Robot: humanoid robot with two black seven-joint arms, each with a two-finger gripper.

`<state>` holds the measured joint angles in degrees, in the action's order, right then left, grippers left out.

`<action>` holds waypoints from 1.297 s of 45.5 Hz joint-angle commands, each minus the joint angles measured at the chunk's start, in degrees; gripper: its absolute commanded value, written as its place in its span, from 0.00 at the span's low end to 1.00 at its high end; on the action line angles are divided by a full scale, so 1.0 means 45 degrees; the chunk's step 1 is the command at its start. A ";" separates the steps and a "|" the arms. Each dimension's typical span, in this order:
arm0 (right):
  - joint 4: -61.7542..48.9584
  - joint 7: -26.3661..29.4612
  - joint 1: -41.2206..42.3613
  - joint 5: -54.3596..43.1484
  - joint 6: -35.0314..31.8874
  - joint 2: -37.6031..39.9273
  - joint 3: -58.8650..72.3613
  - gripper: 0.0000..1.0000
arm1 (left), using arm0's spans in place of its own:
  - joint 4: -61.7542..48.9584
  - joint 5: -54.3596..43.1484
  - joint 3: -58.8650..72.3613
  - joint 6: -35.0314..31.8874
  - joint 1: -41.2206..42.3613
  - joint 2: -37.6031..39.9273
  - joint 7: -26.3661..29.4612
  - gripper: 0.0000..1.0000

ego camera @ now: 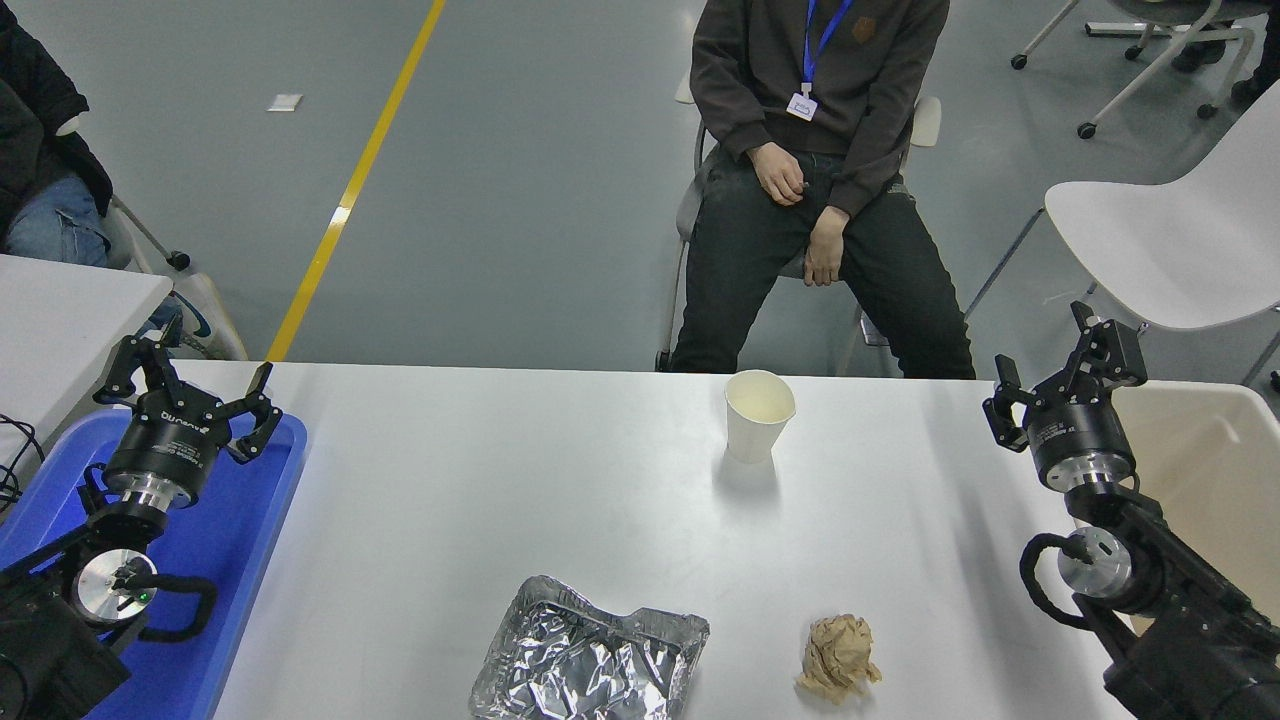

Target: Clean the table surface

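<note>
Right claw (1062, 362): fingers spread, empty, raised over the worktop's right edge beside the beige bin (1215, 450), likely the drop point for rubbish.
Left claw (190, 385): spread, empty, parked above the blue tray (245, 530).
Worktop (480, 480): wide, white, central; carries 3 items to clear: paper cup (758, 415) upright, crumpled foil tray (590, 655), brown paper wad (838, 655).

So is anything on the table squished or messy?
Yes. The foil tray at the near edge is crumpled and dented, and a scrunched brown paper ball lies right of it. The paper cup stands upright; nothing spilled.
</note>
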<state>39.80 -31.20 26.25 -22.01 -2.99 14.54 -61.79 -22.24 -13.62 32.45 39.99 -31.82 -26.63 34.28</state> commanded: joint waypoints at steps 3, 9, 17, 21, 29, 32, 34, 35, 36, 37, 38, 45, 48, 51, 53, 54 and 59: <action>0.0022 -0.0079 -0.0012 0.0028 0.0098 -0.0068 0.0019 1.00 | 0.0000 -0.0001 0.0015 0.0000 0.0000 0.0001 0.0000 1.00; 0.0042 -0.0079 0.0027 0.0028 0.0098 -0.0263 0.0019 1.00 | 0.0000 -0.0001 0.0035 0.0000 0.0000 0.0001 0.0020 1.00; 0.0042 -0.0079 -0.0051 0.0028 0.0059 -0.0224 0.0000 1.00 | 0.0000 0.0019 0.0055 0.0000 0.0000 0.0001 0.0020 1.00; 0.0042 -0.0079 -0.0071 0.0028 0.0001 -0.0185 0.0019 1.00 | 0.0000 0.0019 0.0055 0.0000 0.0000 0.0001 0.0020 1.00; 0.0061 -0.0079 0.0046 0.0028 0.0020 -0.0146 0.0019 1.00 | 0.0000 0.0019 0.0055 0.0000 0.0000 0.0001 0.0020 1.00; 0.0100 -0.0098 0.0085 0.0028 0.0040 -0.0146 0.0019 1.00 | 0.0000 0.0019 0.0074 0.0000 0.0000 0.0001 0.0020 1.00; 0.0100 -0.0079 0.0105 0.0028 0.0040 -0.0126 0.0019 1.00 | 0.0000 0.0019 0.0055 0.0000 0.0000 0.0001 0.0020 1.00; 0.0100 -0.0079 0.0105 0.0028 0.0040 -0.0107 0.0038 1.00 | 0.0000 0.0019 0.0055 0.0000 0.0000 0.0001 0.0020 1.00; 0.0100 -0.0079 0.0105 0.0028 0.0020 -0.0049 0.0039 1.00 | 0.0000 0.0019 0.0055 0.0000 0.0000 0.0001 0.0020 1.00; 0.0120 -0.0079 0.0105 0.0028 0.0001 0.0049 0.0019 1.00 | 0.0000 0.0019 0.0055 0.0000 0.0000 0.0001 0.0020 1.00; 0.0178 -0.0059 0.0086 0.0009 0.0001 0.0204 0.0077 1.00 | 0.0000 0.0019 0.0055 0.0000 0.0000 0.0001 0.0020 1.00; 0.0178 -0.0059 0.0164 0.0028 0.0020 0.0713 0.0761 1.00 | 0.0000 0.0019 0.0055 0.0000 0.0000 0.0001 0.0020 1.00; 0.0178 -0.0040 0.0183 0.0125 -0.0077 0.0772 0.0761 1.00 | 0.0000 0.0019 0.0055 0.0000 0.0000 0.0001 0.0020 1.00; 0.0159 -0.0020 0.0183 0.0165 -0.0097 0.0811 0.0761 1.00 | 0.0000 0.0019 0.0055 0.0000 0.0000 0.0001 0.0020 1.00; 0.0159 -0.0040 0.0183 0.0146 -0.0097 0.0772 0.0644 1.00 | 0.0000 0.0000 0.0074 0.0000 0.0000 0.0001 0.0020 1.00; 0.0140 -0.0040 0.0183 0.0146 -0.0097 0.0753 0.0625 1.00 | 0.0000 0.0019 0.0055 0.0000 0.0000 0.0001 0.0020 1.00; 0.0120 -0.0040 0.0124 0.0146 -0.0097 0.0791 0.0819 1.00 | 0.0000 0.0019 0.0055 0.0000 0.0000 0.0001 0.0020 1.00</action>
<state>40.48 -31.41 26.92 -21.52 -3.26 17.33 -59.18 -22.24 -13.54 32.70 39.99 -31.82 -26.63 34.36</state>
